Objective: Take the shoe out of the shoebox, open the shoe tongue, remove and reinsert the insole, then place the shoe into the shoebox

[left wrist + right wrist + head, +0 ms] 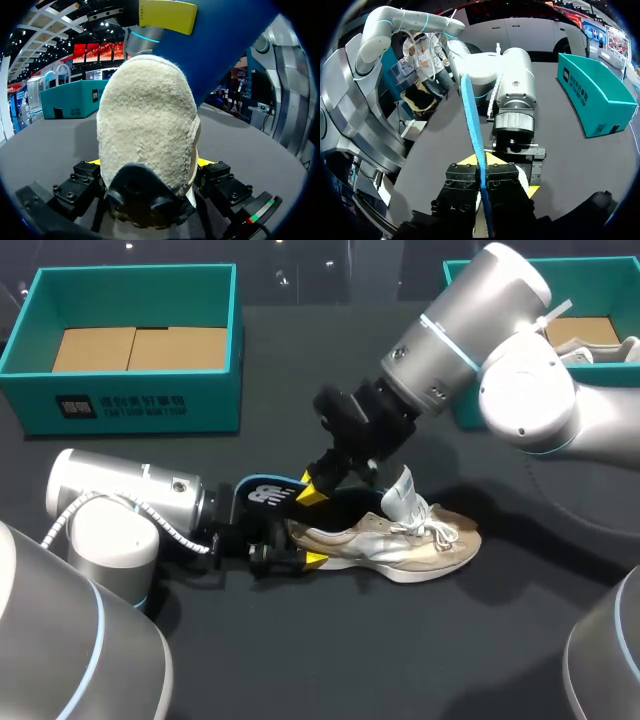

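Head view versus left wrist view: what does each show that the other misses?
Head only: the whole shoe, heel to toe, its laces, and the right box. Left wrist only: the fuzzy heel up close, clamped in the left pincer. Both: the blue insole in the right pincer, by the heel.

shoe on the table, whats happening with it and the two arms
The beige mesh sneaker sits on the black table, outside the teal cardboard shoebox. The left gripper is clamped on its heel. The right gripper pinches the blue foam insole just above the shoe's opening. Whether it is coming out or going back in cannot be told.
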